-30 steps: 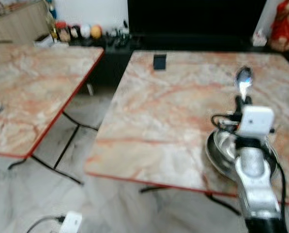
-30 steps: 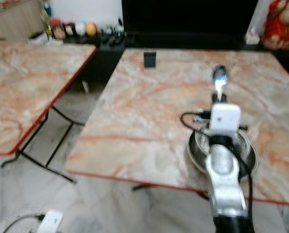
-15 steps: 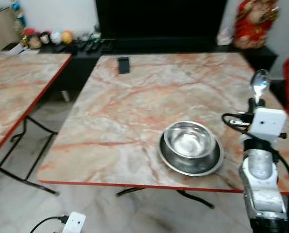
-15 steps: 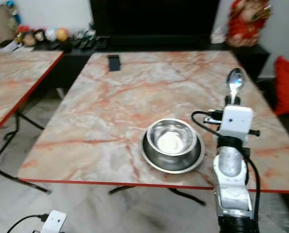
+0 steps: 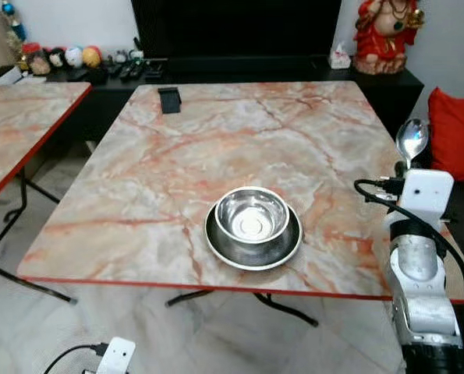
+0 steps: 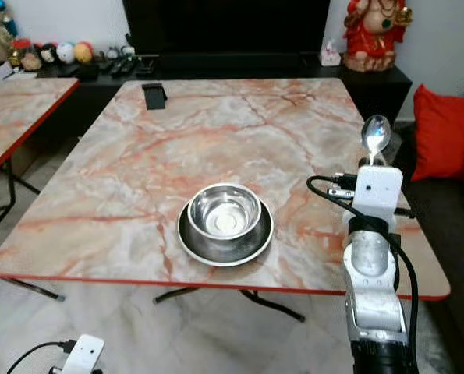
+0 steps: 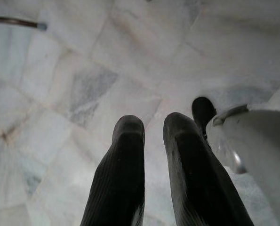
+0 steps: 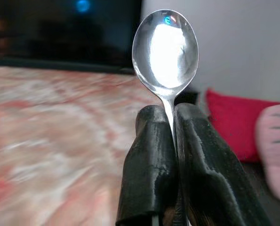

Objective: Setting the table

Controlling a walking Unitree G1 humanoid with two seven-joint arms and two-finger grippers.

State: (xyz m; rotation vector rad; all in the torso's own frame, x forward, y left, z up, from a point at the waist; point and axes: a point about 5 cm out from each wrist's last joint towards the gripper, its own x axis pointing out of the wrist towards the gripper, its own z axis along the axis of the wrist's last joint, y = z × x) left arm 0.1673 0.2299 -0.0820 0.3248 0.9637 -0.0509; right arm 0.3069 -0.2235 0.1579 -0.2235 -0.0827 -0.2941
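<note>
Marble-patterned with a red edge, the bench [image 6: 138, 156] carries a steel bowl [image 6: 224, 212] that is seated in a steel plate [image 6: 225, 238], near the front edge and roughly midway across. A small dark object [image 6: 154, 96] is set at the far left corner. A second bench [image 6: 17, 109] of the same pattern is seen to the left, well apart. Above the bench near its right edge, the right gripper [image 8: 172, 141] is raised, its fingers clamped on the handle of a spoon [image 6: 375, 137], which is held upright with the bowl end uppermost. A red cushion [image 6: 442, 132] is seen behind it, and a red figurine [image 6: 368, 35] on the dark shelf at the back. The left gripper [image 7: 151, 136] hangs over the pale marble floor [image 7: 83, 70], its fingers almost together with a narrow gap between them and nothing held.
</note>
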